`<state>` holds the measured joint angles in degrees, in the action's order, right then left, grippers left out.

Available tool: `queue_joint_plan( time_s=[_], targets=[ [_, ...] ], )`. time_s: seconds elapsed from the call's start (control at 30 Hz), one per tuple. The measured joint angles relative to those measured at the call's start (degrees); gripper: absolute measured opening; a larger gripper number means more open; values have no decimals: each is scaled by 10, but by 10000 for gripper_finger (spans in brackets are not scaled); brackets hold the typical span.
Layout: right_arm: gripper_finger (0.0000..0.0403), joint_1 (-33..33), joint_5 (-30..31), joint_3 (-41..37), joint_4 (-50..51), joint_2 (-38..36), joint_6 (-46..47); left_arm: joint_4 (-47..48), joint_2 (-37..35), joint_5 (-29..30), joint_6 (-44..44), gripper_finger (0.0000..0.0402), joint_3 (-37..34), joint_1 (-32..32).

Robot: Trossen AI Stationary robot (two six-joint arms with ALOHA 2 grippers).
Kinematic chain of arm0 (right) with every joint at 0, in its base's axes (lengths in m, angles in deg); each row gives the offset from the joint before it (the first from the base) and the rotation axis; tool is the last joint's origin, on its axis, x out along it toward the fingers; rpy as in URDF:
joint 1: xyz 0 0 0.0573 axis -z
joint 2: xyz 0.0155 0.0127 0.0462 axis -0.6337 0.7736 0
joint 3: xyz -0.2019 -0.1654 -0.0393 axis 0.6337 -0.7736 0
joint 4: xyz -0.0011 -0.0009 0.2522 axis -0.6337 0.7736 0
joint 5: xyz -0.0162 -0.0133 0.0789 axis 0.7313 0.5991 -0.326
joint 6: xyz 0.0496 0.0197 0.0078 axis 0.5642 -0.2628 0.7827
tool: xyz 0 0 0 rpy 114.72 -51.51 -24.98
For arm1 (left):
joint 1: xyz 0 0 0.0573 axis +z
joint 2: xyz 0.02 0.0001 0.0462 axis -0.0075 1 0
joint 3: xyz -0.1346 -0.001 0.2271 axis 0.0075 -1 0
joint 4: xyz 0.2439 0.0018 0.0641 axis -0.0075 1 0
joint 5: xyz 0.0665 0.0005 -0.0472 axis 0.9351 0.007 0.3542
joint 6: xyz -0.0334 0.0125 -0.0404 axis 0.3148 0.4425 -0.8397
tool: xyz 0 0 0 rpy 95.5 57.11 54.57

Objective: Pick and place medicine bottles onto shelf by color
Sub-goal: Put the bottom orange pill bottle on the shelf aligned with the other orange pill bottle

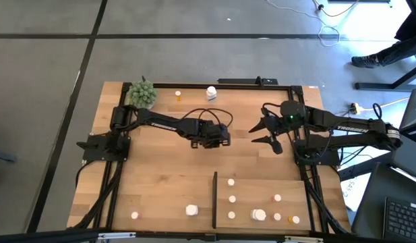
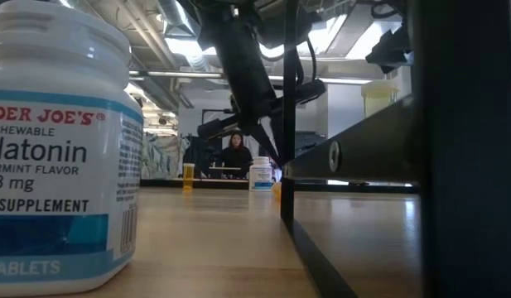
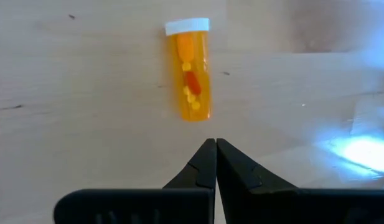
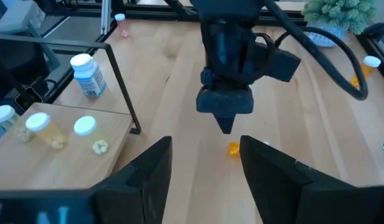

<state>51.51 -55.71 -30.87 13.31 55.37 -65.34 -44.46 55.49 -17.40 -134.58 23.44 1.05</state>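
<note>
An orange medicine bottle [image 3: 192,68] with a white cap lies on its side on the bare wood at mid-table. My left gripper [image 3: 215,144] hovers shut just short of the bottle's bottom end, pointing steeply down and touching nothing; it also shows in the right wrist view [image 4: 226,124], with the bottle [image 4: 233,149] just beyond its tip. My right gripper [image 1: 258,133] stands open above the table to the right, facing the left one, with nothing between its fingers. The shelf [image 1: 255,189] at the near right carries several small bottles standing upright.
An orange bottle [image 1: 178,96] and a white one [image 1: 211,92] stand at the far edge beside the green plant ball [image 1: 142,93]. A black strip [image 1: 214,199] borders the shelf's left side. A white bottle and a small reddish one with a white cap stand left of it, near the front edge.
</note>
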Motion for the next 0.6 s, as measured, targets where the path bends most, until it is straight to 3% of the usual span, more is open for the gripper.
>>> queue_joint_plan(
  time_s=[0.6],
  targets=[
    [192, -1, 0, 0, -4, 0, -1, -2, 0, 2, 0, 2, 0, 0]
  ],
)
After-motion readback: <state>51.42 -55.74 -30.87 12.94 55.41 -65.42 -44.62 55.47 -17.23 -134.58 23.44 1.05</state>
